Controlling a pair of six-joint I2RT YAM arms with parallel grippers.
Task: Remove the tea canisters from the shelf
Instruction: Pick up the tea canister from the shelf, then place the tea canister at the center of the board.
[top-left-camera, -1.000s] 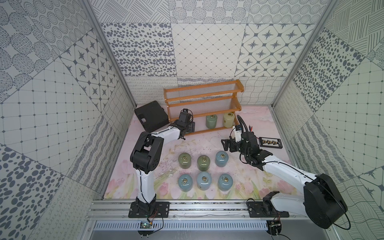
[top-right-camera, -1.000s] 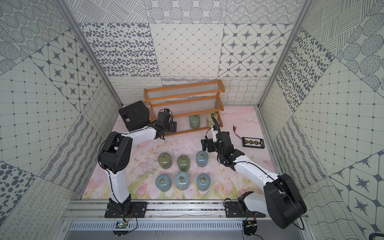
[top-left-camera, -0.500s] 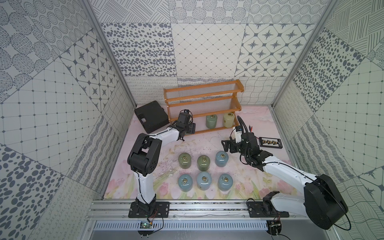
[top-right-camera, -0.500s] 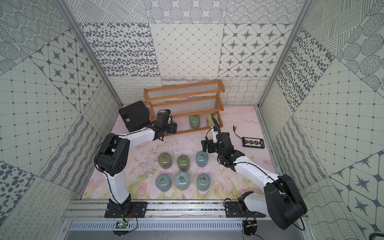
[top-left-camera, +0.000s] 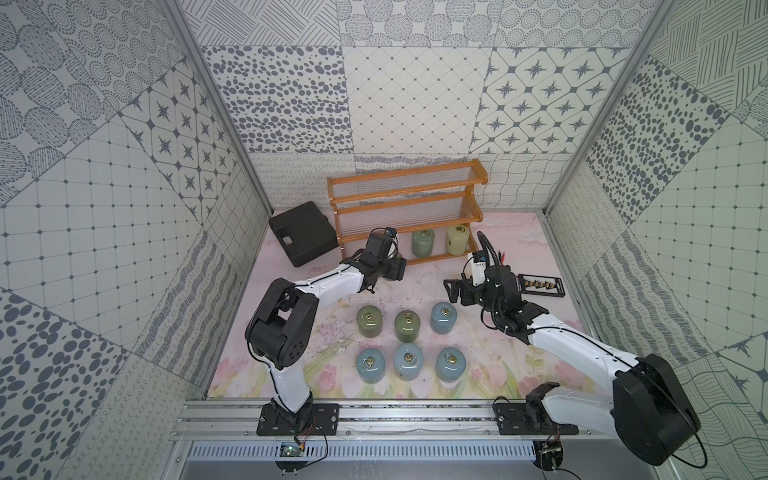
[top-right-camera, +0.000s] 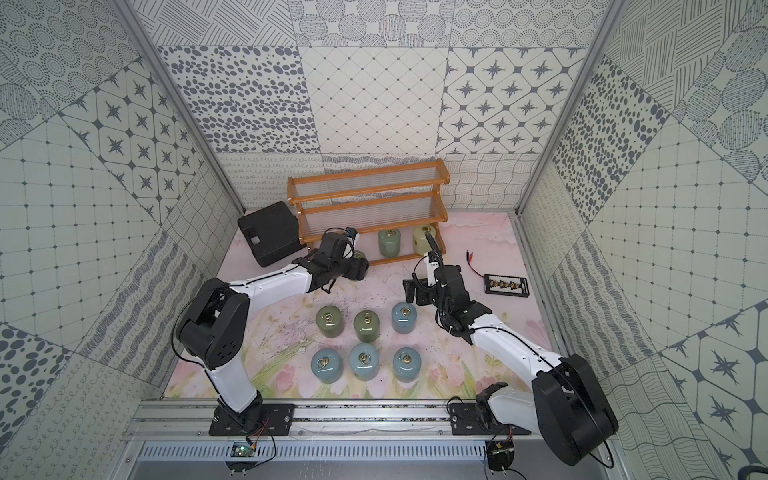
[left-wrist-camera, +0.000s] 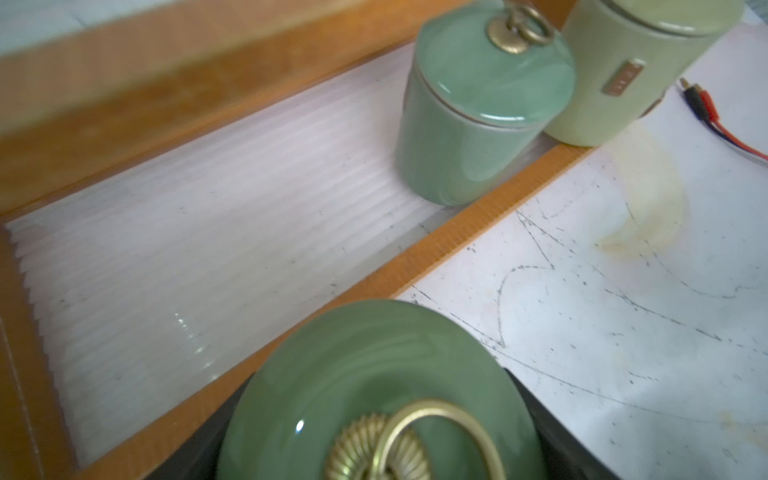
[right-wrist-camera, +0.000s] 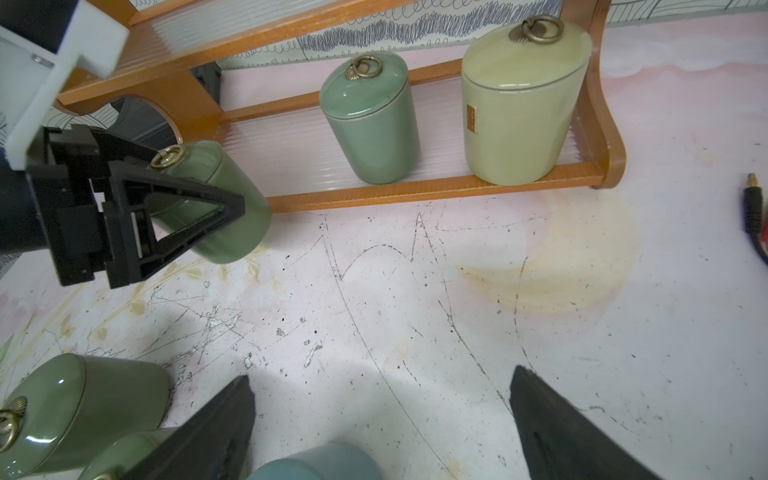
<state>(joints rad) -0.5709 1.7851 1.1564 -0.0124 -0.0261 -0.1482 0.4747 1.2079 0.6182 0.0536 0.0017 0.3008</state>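
Left fingers (right-wrist-camera: 183, 187) grip sage canister (right-wrist-camera: 212, 166), tilted, fronting shelf (right-wrist-camera: 415, 192).

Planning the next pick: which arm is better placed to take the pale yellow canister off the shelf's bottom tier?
Right, likely. The right gripper is open, empty and faces the pale yellow canister on the shelf. The left gripper is shut on a green canister, so it is busy.

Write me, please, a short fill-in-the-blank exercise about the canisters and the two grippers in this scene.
The left gripper is shut on a ____ canister.
On the shelf stand ____ canisters: a green one and a pale yellow one.
The row of three canisters nearest the arms' bases is all ____.
The right gripper holds nothing; its fingers are ____.
Missing words: green; two; blue; open.
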